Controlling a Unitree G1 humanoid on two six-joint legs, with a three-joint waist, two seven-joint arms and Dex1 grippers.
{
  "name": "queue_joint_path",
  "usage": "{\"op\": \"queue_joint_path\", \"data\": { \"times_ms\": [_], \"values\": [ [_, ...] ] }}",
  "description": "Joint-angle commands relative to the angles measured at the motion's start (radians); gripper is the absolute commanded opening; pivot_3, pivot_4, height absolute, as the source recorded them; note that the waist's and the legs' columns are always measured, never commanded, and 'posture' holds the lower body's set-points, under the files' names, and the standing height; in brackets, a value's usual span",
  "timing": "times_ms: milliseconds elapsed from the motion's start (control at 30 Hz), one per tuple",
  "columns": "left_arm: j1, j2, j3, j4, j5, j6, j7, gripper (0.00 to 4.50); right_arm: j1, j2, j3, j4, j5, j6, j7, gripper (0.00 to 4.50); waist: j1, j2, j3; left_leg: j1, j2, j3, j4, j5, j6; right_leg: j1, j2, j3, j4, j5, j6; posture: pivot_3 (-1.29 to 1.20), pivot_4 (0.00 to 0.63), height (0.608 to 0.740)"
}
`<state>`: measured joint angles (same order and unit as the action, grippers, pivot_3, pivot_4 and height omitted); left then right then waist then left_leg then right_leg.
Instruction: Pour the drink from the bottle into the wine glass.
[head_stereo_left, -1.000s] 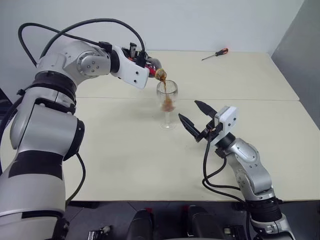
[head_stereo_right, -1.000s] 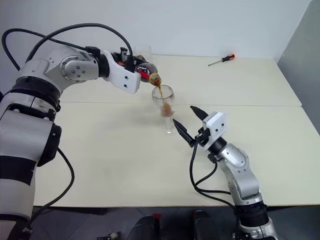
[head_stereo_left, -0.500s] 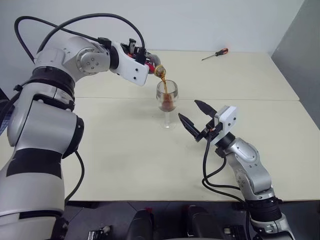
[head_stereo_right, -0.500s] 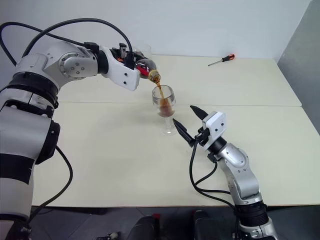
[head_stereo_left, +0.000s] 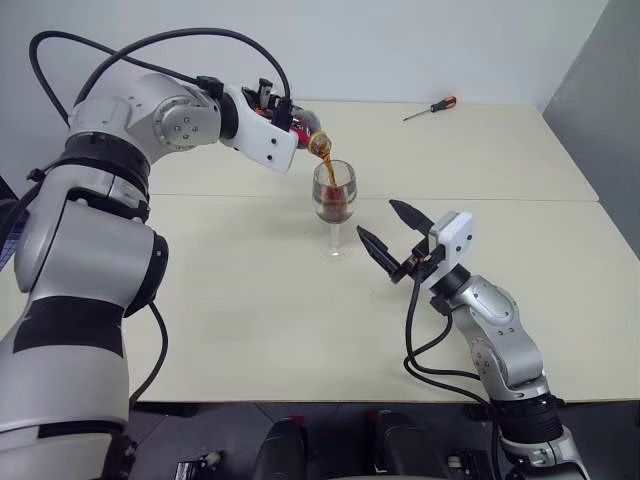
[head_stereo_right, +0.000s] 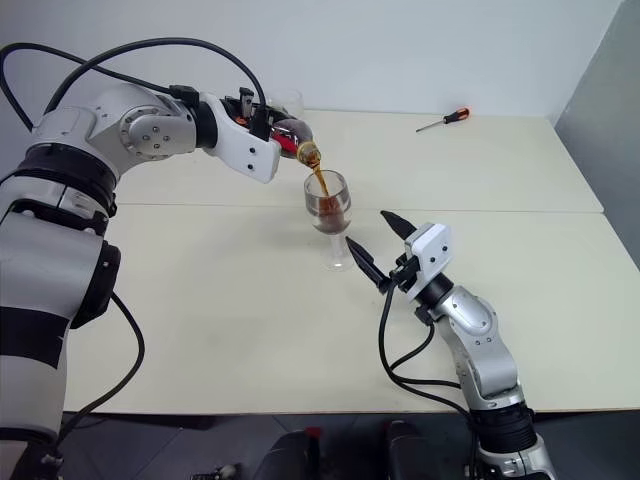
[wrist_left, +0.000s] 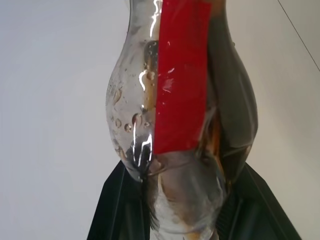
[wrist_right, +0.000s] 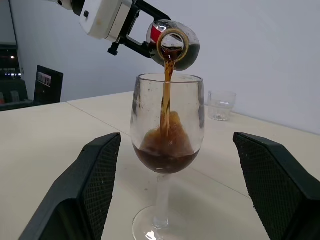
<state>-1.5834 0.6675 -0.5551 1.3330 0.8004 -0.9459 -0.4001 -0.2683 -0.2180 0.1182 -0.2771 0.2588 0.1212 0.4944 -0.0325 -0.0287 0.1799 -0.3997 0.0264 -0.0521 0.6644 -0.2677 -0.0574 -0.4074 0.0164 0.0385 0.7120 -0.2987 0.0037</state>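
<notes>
My left gripper (head_stereo_left: 287, 118) is shut on the bottle (head_stereo_left: 306, 132), a small clear bottle with a red label strip (wrist_left: 180, 75). It holds the bottle tipped, mouth down, just above the wine glass (head_stereo_left: 334, 200). A thin brown stream of drink (wrist_right: 166, 95) falls from the open mouth into the bowl. Dark, foamy drink (wrist_right: 164, 155) lies in the bottom of the bowl. The glass stands upright on the table near the seam. My right gripper (head_stereo_left: 378, 220) is open, low and just right of the glass's stem, with its fingers (wrist_right: 87, 190) apart on either side and not touching it.
A red-handled screwdriver (head_stereo_left: 430, 108) lies at the back right of the cream table (head_stereo_left: 250, 320). A short clear tumbler (head_stereo_right: 285, 102) stands behind the bottle, near the wall. The table's right edge (head_stereo_left: 590, 180) borders a grey wall.
The drink keeps streaming and its level in the wine glass has risen. Both arms have stayed where they were.
</notes>
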Motion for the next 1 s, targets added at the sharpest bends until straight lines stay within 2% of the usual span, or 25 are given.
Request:
{"op": "queue_joint_path", "data": {
  "times_ms": [33,1000],
  "values": [
    [-0.051,0.017,0.015,-0.009,-0.017,0.001,0.018,1.24,-0.010,0.005,-0.015,-0.019,0.005,-0.023,-0.003,3.86,0.000,0.000,0.000,0.000,0.000,0.000,0.000,0.000,0.000,0.000,0.000,0.000,0.000,0.000,0.000,0.00,0.150,0.740],
    [-0.053,0.012,0.019,-0.007,-0.024,0.007,0.007,1.24,-0.017,0.001,-0.010,-0.010,-0.007,-0.023,-0.003,3.86,0.000,0.000,0.000,0.000,0.000,0.000,0.000,0.000,0.000,0.000,0.000,0.000,0.000,0.000,0.000,0.00,0.150,0.740]
  ]
}}
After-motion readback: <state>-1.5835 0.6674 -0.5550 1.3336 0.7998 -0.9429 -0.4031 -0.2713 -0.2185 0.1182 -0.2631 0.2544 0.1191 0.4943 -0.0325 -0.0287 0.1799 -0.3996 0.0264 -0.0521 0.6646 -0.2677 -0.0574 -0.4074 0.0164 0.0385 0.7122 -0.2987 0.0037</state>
